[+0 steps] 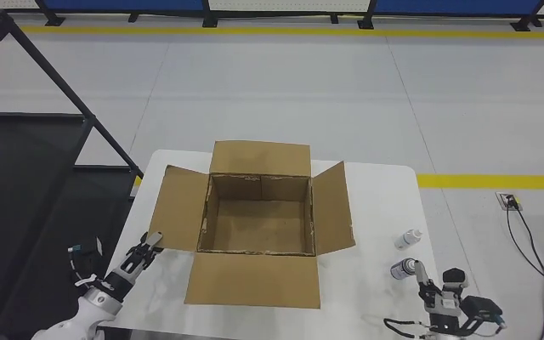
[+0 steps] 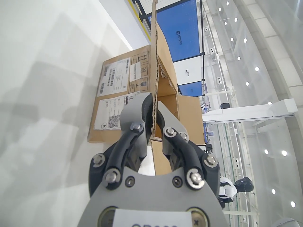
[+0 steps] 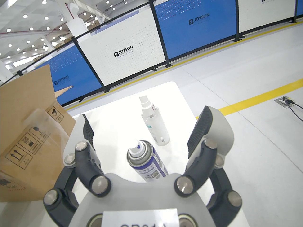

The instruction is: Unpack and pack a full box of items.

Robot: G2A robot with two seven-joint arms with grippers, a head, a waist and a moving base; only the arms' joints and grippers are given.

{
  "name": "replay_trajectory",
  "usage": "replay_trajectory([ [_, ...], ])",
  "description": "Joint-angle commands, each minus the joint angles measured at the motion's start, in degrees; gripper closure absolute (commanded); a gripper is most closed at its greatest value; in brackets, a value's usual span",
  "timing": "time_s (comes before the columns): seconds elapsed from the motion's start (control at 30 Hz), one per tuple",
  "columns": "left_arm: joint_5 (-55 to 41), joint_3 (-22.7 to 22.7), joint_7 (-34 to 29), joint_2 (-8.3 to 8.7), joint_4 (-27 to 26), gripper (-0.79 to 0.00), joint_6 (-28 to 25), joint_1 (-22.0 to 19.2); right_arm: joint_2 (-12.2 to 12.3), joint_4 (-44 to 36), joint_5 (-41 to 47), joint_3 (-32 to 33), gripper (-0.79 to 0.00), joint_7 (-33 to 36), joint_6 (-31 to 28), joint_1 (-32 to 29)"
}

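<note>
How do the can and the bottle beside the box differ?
The can is opaque metal with a blue label, while the bottle is clear plastic with a white spray top. The can stands close in front of the open right gripper; the bottle stands farther from it. Both stand upright on the table, apart from each other and outside the box.

Brown cardboard box (image 1: 253, 279) open at mid-table; spray can (image 1: 403, 269) and clear bottle (image 1: 410, 239) upright beside it
</note>
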Motion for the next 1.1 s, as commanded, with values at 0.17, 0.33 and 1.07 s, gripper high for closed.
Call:
replay_trajectory([
  [0.17, -0.9, -1.6, 0.6, -0.04, -0.1, 0.000, -1.0, 0.9, 0.5, -0.3, -7.8, -0.7, -0.785, 1.3, 0.1, -0.4],
  [0.33, -1.3, -2.6, -0.5, 0.02, 0.6, 0.000, -1.7, 1.0, 0.7, -1.4, -11.6, -1.3, -0.785, 4.7, 1.8, 0.0],
  [1.07, -1.0, -4.5, -5.2, 0.55, 4.1, -0.785, -3.0, -2.0, 1.6, -3.1, -18.9, -1.0, -0.785, 17.4, 7.2, 0.7],
])
